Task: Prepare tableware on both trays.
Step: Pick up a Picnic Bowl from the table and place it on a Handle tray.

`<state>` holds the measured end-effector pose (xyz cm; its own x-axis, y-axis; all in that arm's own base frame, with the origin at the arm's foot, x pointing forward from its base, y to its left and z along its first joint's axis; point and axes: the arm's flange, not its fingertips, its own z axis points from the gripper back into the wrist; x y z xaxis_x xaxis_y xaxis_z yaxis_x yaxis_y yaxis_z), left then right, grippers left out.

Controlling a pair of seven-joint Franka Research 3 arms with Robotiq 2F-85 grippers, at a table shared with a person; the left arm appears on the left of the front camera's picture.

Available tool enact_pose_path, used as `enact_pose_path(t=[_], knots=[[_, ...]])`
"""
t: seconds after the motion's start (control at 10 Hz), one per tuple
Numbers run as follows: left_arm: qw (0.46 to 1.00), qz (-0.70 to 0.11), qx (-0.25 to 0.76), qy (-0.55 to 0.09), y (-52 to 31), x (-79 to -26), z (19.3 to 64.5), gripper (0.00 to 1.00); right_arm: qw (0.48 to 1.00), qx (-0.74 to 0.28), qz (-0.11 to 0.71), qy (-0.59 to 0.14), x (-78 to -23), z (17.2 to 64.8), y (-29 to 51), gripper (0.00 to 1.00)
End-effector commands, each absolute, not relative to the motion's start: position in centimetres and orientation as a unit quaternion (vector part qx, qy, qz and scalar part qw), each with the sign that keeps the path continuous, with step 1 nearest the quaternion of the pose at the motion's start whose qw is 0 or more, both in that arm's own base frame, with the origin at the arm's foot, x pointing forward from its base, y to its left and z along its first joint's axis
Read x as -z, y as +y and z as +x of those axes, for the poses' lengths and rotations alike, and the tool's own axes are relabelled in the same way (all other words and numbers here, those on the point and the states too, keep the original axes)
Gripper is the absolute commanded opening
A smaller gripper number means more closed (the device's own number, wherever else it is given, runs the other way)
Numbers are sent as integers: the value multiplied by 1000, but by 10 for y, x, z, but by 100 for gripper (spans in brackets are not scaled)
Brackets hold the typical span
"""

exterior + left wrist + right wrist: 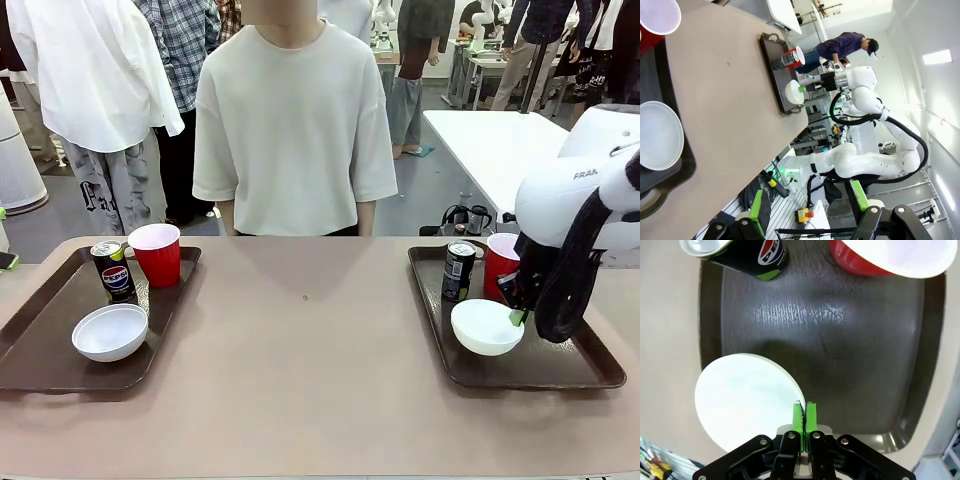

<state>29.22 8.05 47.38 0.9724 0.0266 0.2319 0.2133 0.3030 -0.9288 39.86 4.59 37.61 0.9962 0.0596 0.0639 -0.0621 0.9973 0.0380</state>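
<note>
White arm [575, 190], black green-padded tool [803, 421]

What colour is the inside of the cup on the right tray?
White; the cup is red outside. The right wrist view shows it best.

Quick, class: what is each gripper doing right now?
Left gripper: open, holding nothing.
Right gripper: shut on the rim of the white bowl.

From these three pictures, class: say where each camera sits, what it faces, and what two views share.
Front: between the arms, facing the person across the table; right arm visible.
Left wrist: high on the left arm, looking across the table; its own open left pincer low in the picture.
Right wrist: above the right tray; shut right pincer pinching the white bowl rim.
All three views share that bowl.
</note>
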Motion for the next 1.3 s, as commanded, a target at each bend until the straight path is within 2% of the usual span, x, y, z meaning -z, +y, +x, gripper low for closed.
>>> enact_pose_path(t=[0.0,0.1,0.2,0.4,0.6,0.7,0.9,1.1,1.2], knots=[[793,-595,63,-111,81,-475,293,83,999,-32,3,-38,-357,399,39,0],[793,-595,63,-111,81,-475,293,83,999,-27,9,-34,-356,402,40,22],[793,-595,63,-111,81,-475,293,83,999,-28,6,-33,-356,403,38,62],[793,-595,63,-111,81,-475,293,83,999,-21,13,-47,-369,396,39,100],[793,-595,63,-111,81,-475,293,83,997,-13,50,-50,-390,379,39,100],[793,-595,63,-111,81,-475,293,83,995,-13,82,-47,-401,366,39,57],[793,-595,63,-111,81,-475,293,83,987,-12,153,-55,-419,338,38,76],[793,-595,63,-111,81,-475,293,83,961,14,273,-49,-428,310,36,96],[793,-595,63,-111,81,-475,293,83,942,34,329,-57,-431,294,35,100]])
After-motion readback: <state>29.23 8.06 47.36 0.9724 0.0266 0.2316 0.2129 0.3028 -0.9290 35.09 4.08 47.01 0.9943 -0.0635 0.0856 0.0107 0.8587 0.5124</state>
